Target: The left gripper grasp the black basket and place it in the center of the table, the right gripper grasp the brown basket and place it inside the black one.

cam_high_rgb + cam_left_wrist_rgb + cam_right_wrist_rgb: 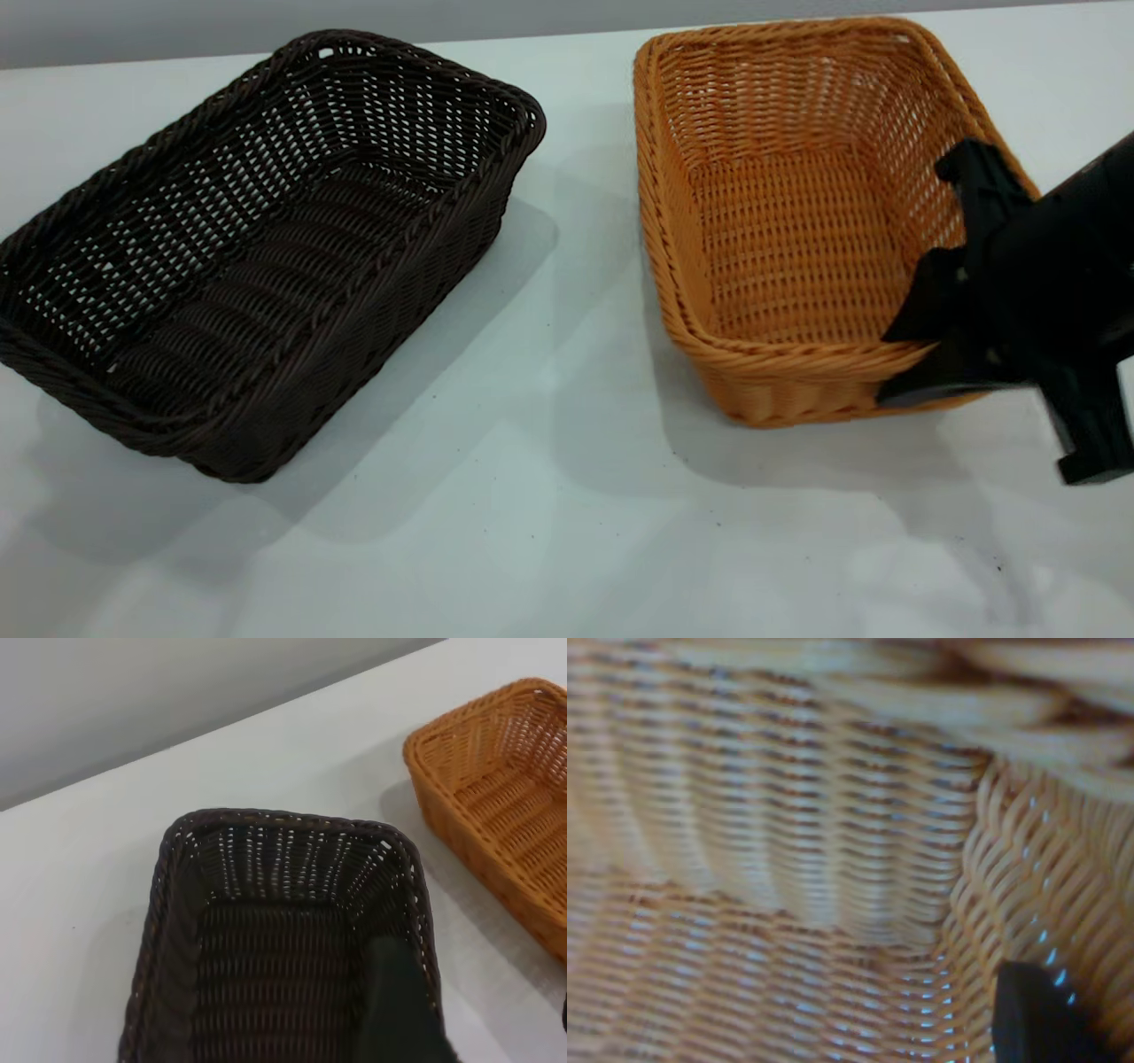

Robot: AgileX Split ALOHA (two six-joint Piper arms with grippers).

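Step in hand: my right gripper [917,359] straddling the brown basket [797,230] rim at 5 o'clock, grip uncertain; next, clamp and lift.

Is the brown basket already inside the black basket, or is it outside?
Outside. The brown basket stands on the table beside the black basket, with bare table between them. The right gripper is at its near corner.
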